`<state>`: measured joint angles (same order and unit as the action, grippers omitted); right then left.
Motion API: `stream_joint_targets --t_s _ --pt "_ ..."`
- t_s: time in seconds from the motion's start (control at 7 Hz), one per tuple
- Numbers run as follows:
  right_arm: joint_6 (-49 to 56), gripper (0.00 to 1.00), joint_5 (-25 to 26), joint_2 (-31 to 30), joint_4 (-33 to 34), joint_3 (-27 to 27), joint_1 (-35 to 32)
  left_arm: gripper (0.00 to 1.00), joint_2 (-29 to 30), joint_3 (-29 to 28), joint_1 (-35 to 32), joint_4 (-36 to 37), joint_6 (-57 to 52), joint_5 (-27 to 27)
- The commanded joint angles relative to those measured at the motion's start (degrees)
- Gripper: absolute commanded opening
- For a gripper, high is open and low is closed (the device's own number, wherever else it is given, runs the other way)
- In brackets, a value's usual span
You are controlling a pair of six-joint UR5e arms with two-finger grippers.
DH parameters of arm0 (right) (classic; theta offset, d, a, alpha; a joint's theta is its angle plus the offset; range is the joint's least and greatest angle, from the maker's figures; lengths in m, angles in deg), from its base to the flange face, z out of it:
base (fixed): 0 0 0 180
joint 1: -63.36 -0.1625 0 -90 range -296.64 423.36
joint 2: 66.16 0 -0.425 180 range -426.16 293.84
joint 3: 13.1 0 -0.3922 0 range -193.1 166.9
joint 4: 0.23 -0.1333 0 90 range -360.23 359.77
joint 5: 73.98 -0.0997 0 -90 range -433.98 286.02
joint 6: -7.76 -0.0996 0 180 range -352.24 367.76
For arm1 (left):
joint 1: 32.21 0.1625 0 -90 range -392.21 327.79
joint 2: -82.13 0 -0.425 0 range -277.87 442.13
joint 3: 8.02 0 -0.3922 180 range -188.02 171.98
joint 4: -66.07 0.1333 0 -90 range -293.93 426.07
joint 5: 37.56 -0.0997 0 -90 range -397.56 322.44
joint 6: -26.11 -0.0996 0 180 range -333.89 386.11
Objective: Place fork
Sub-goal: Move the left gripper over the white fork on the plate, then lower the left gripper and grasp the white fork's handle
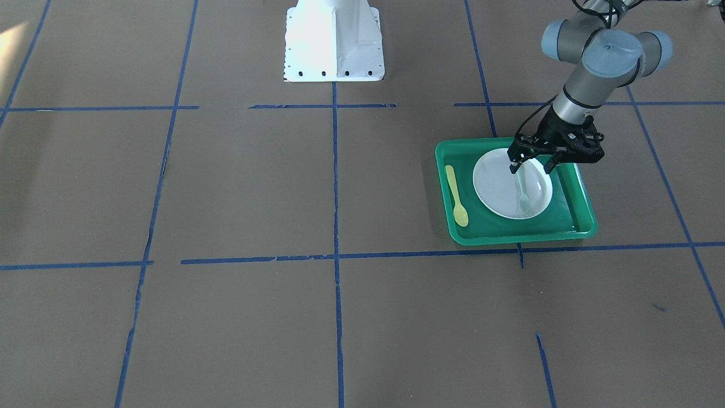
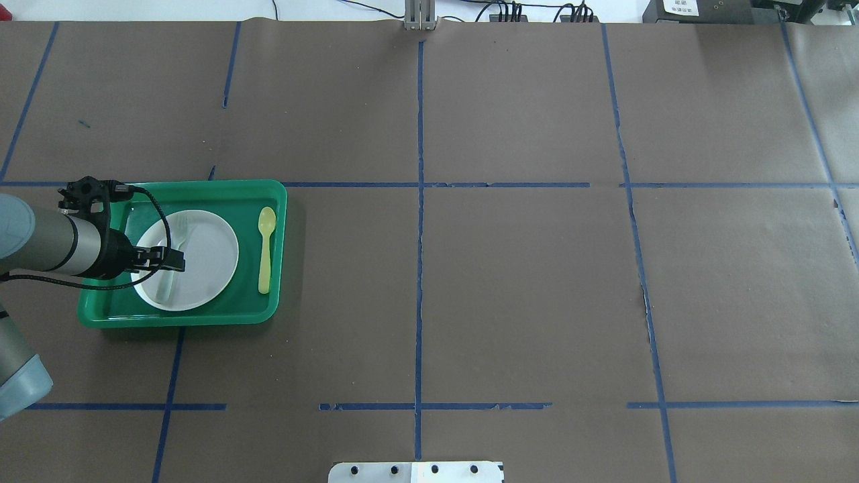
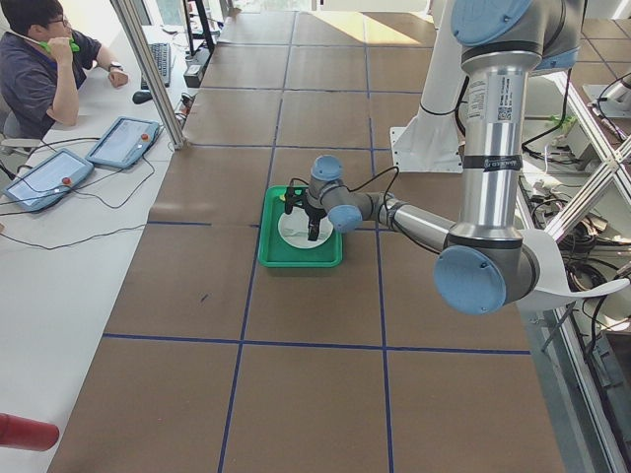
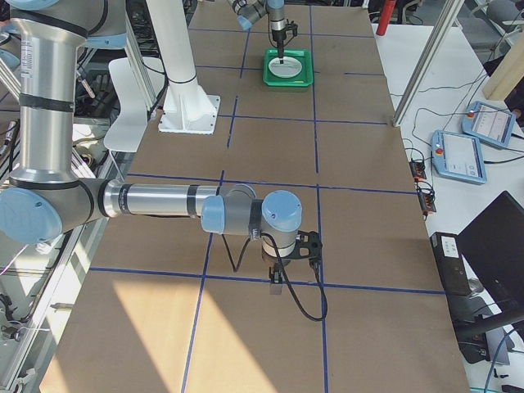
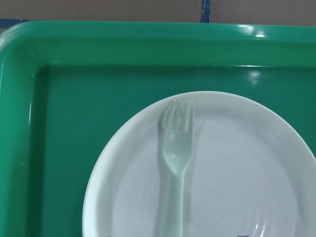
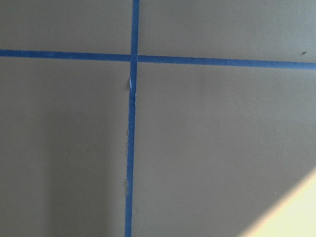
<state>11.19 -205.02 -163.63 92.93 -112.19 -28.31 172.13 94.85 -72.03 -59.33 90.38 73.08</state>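
1 fork (image 1: 523, 195) on plate (image 1: 493, 184), spoon (image 1: 455, 191) in tray (image 1: 510, 238)

The plate (image 5: 247, 173) is sitting inside the tray (image 5: 74, 123), the fork (image 5: 176, 158) is lying on the plate, and the spoon (image 2: 266, 249) is lying inside the tray beside it.

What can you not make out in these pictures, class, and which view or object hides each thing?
1. The fork: its handle end is cut off by the bottom edge of the left wrist view, and the left tool covers its mid-handle in the overhead view.
2. Contact between the left tool and the fork: unclear in the front-facing view, though the fingers stand apart.
3. The right tool: shown only in the exterior right view, so open or shut cannot be told.
4. The fork in both side views: too small.
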Motion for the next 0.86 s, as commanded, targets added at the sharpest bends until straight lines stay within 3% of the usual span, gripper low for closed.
stream_joint_targets --t_s 0.0,0.29,0.71 --pt "0.00 1.00 0.00 0.00 0.00 0.04 0.00 0.73 0.09 -0.91 0.88 -0.28 0.16 0.01" --pt "0.00 1.00 0.00 0.00 0.00 0.04 0.00 0.59 0.44 -1.53 0.88 -0.19 0.25 0.01" --pt "0.00 1.00 0.00 0.00 0.00 0.04 0.00 0.56 0.44 -2.14 0.88 -0.19 0.25 -0.08"
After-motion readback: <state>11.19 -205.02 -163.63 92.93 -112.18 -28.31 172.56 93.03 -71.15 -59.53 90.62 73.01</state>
